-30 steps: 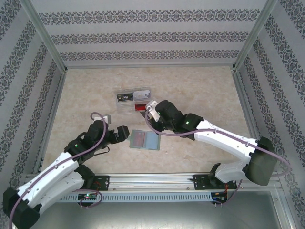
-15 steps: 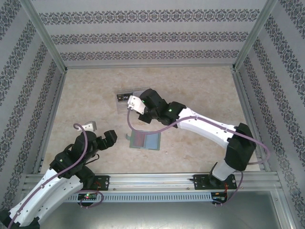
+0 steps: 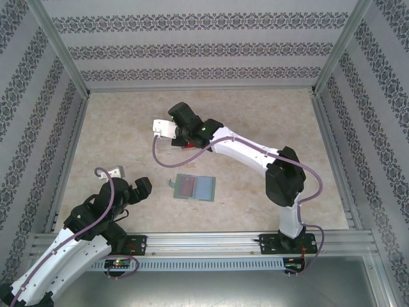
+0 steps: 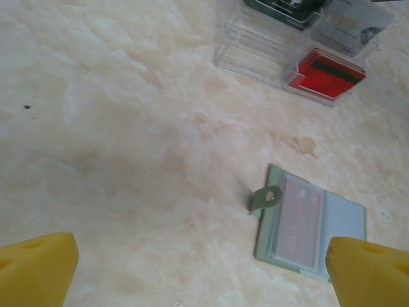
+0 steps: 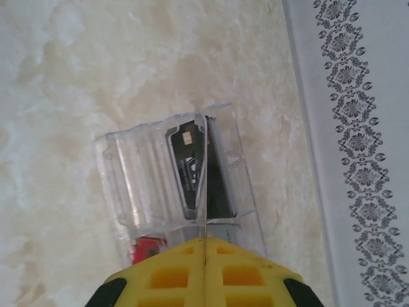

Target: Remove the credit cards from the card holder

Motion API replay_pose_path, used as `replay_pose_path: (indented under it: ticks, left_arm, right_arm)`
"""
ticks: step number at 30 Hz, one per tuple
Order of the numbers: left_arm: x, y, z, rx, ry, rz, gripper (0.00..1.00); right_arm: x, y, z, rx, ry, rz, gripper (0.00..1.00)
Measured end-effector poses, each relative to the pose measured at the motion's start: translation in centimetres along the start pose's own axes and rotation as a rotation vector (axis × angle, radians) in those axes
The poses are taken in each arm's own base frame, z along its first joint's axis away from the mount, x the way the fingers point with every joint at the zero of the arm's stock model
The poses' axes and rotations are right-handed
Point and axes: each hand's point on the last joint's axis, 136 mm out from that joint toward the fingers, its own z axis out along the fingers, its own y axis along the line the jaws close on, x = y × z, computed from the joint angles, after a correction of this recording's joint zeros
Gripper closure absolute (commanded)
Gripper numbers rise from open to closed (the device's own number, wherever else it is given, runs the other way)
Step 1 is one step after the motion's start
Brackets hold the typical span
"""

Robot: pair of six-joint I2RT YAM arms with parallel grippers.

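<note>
- The thin, stiff, slick reddish plastic card [image 4: 298, 224] in the soft grey-green bifold card holder [image 4: 345, 220] is judged best pinched at an exposed edge.
- The left pincer [image 4: 201, 268] is spread wide; the right pincer [image 5: 204, 249] is pressed closed.

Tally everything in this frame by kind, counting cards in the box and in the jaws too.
card holder: 1
clear plastic box: 1
cards: 5. These are the reddish card in the holder; the dark card, grey card and red card in the box; and apparently a thin card edge-on in the right gripper, jaws shut.
Total: 7
</note>
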Motion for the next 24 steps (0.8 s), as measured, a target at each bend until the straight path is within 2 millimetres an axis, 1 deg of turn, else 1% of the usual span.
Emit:
replay_pose_path:
  ticks: [3, 9, 18, 24]
  left_arm:
    - [-0.1, 0.8, -0.1, -0.037, -0.011, -0.016, 0.0]
    - [-0.3, 1.8, -0.4, -0.081, -0.033, -0.031, 0.0]
    - [-0.6, 1.9, -0.5, -0.08, -0.049, -0.049, 0.0]
    - [-0.6, 1.9, -0.5, -0.081, -0.049, -0.051, 0.0]
  right_arm:
    - [0.1, -0.5, 1.4, 0.006, 0.016, -0.034, 1.0]
    - [0.9, -0.5, 3.4, -0.005, 0.047, -0.079, 1.0]
    - [1.6, 0.1, 5.8, -0.027, 0.075, -0.105, 1.0]
    - [2.5, -0.1, 6.7, -0.03, 0.094, -0.11, 1.0]
